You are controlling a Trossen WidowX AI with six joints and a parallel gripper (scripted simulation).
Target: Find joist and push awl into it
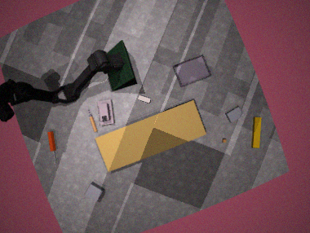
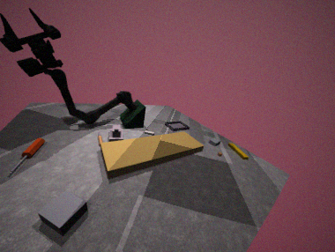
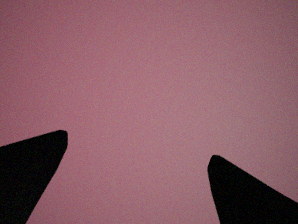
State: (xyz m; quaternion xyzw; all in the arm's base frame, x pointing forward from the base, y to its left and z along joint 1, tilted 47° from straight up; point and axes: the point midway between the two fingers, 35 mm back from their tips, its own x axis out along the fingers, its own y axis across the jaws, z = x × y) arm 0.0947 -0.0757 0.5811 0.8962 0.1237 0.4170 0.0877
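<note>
Raised high off the worktop (image 2: pixel 185 220) with fingers spread wide, hand (image 2: pixel 19 27) in open air — nothing between or near the fingertips. Around the stud finder (image 1: pixel 105 112), tight on the left beside the orange awl (image 1: pixel 93 123), with the yellow panel (image 1: pixel 151 134) near below. Along the same long edge of the panel as these, tray (image 1: pixel 192 70) with open approach from above — green base block (image 1: pixel 122 65) well apart.

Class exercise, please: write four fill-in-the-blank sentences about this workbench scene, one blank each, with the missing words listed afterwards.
1. The gripper is raised high above the table with its fingers wide ______.
2. The floor panel lying in the middle of the table is ______ in colour.
3. The tool with the orange handle lies beside the panel, not ______ it.
4. The tray with the dark rim holds ______.

Missing words: open; yellow; on; nothing
</note>
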